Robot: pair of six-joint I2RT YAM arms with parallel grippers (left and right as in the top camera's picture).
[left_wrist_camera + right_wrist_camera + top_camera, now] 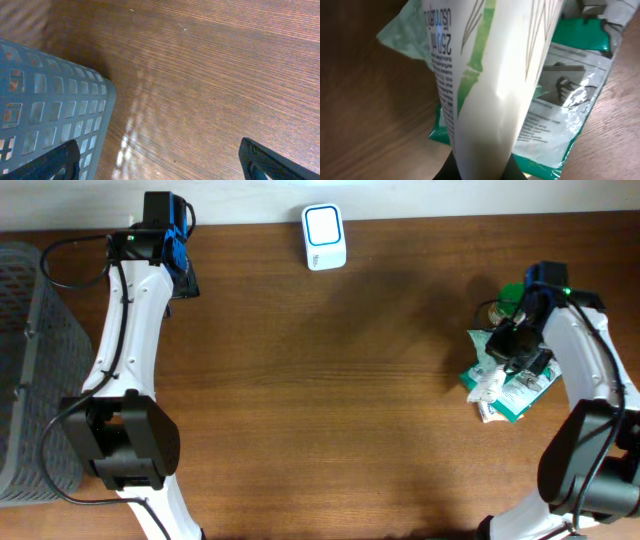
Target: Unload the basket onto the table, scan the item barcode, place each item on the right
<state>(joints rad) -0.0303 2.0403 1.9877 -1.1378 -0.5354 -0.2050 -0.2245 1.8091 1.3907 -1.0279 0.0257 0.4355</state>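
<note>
My right gripper point(482, 170) is shut on the narrow end of a white tube point(490, 90) with green bamboo print and small text. The tube fills the right wrist view and lies over a green and white packet point(565, 100). From overhead, the right gripper point(512, 345) sits at the table's right side, with the tube point(488, 388) reaching down over the packet point(522, 395). A white barcode scanner point(324, 237) stands at the back centre. My left gripper point(182, 275) is open at the back left, its fingertips point(50, 162) wide apart over bare wood, nothing between them.
A grey perforated basket point(30, 370) stands along the left edge and also shows in the left wrist view point(45, 100). A green-capped item point(510, 295) lies just behind the right gripper. The brown wooden table point(330, 400) runs between the two arms.
</note>
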